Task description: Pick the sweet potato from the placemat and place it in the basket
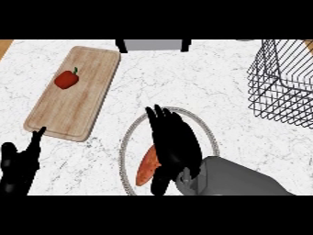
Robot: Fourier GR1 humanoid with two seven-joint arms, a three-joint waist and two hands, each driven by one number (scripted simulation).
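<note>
An orange sweet potato (146, 168) lies on a round white placemat (133, 133) with a grey rim, near the lower middle. My right hand (175, 142) hovers over the placemat, fingers straight and pointing away, thumb down beside the potato's near end; part of the potato is hidden beneath it. The black wire basket (291, 87) stands at the right edge, well apart from the hand. My left hand (18, 165) rests open at the lower left, fingers up.
A wooden cutting board (74, 92) lies at the left with a red bell pepper (66, 79) on it. A grey appliance (153, 45) stands at the counter's back edge. The marble counter spreads between placemat and basket.
</note>
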